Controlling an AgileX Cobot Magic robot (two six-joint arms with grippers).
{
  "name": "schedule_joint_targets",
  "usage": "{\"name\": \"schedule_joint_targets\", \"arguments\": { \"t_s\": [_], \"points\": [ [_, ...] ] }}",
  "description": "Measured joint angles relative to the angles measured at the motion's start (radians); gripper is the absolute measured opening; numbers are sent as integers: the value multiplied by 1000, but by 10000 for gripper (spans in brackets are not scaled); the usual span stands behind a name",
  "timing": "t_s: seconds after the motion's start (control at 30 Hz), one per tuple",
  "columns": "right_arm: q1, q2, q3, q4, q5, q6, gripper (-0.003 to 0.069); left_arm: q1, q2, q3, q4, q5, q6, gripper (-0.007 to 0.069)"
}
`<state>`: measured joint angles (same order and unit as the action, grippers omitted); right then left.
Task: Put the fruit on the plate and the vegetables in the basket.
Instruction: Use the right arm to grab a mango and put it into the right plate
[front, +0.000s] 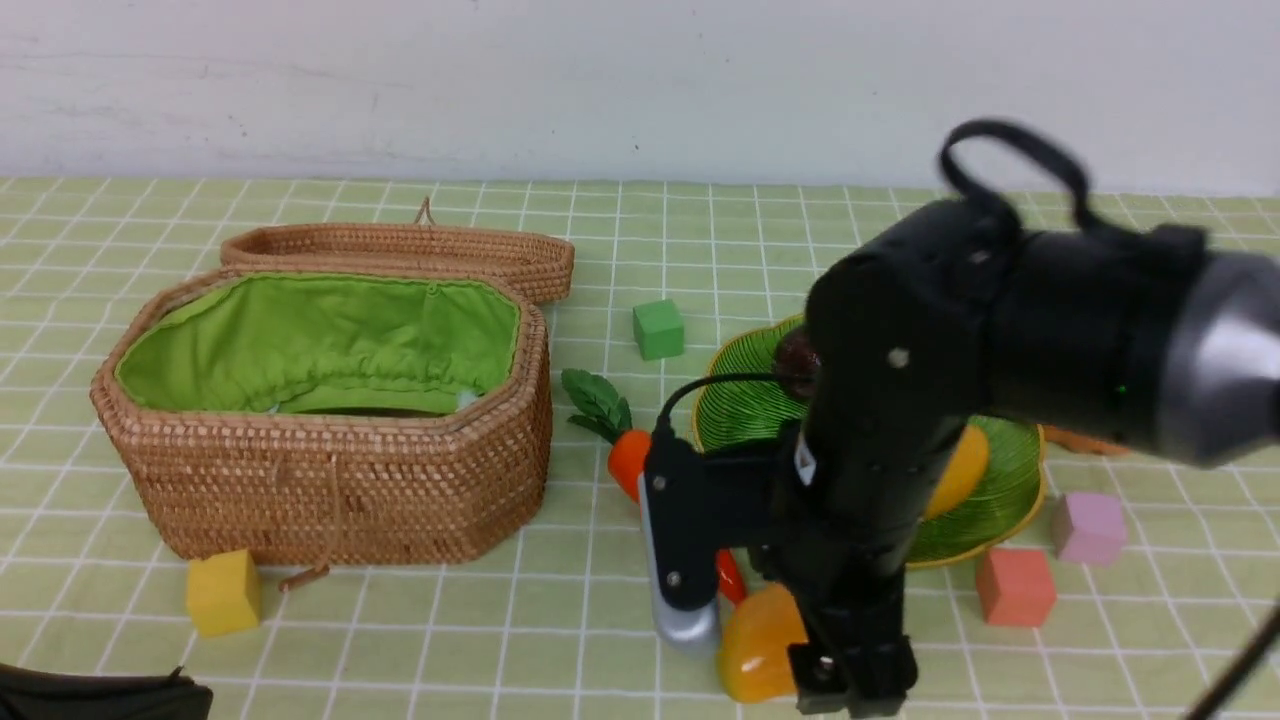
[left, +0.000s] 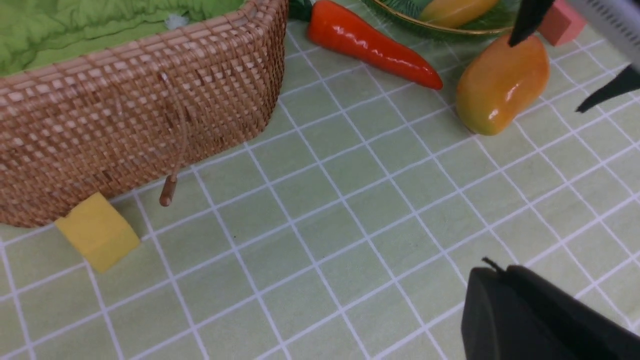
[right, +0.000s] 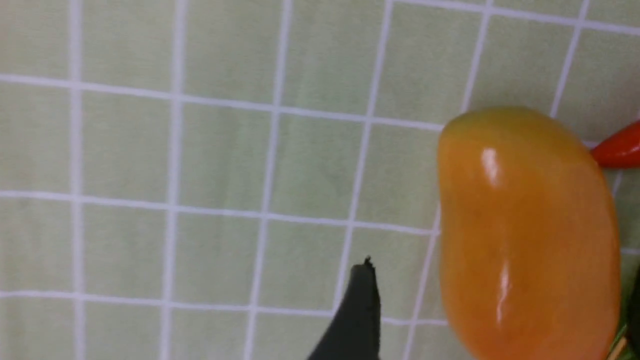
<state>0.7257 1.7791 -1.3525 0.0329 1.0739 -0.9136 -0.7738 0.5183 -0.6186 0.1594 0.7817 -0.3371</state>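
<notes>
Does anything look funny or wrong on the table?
Nothing is spilled or broken. One odd thing: the woven brown wicker lid leans open behind the basket, leaving its green lining showing.

Both wrist views look down at the mango (left: 502, 85) — the right one much closer.

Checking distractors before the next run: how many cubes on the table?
4 visible: green one between basket and plate, yellow one before basket, red one at plate's near side, lilac one beside red. Right arm may hide more.
</notes>
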Motion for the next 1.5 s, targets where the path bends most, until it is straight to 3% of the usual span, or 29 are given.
{"name": "schedule_joint_targets", "arguments": {
  "t_s": [0.43, 0.77, 1.1, 1.27, 1.33, 1.5],
  "points": [
    [0, 151, -7, -122, -45, -42, 604, 0, 0, 0, -5, 3, 0, -13],
    [0, 168, -7, -125, -38, -42, 523, 0, 0, 0, -8, -8, 0, -13],
    [0, 164, -8, -110, 32, -41, 521, 0, 0, 0, -12, -21, 0, -13],
    [0, 122, -49, -43, 109, 61, 521, 0, 0, 0, -13, -21, 0, -13],
    [0, 74, -128, -26, 130, 178, 521, 0, 0, 0, -13, -21, 2, -13],
    [-39, 23, -277, -104, 130, 305, 521, 0, 0, 0, -14, -36, 2, -13]
  ]
}}
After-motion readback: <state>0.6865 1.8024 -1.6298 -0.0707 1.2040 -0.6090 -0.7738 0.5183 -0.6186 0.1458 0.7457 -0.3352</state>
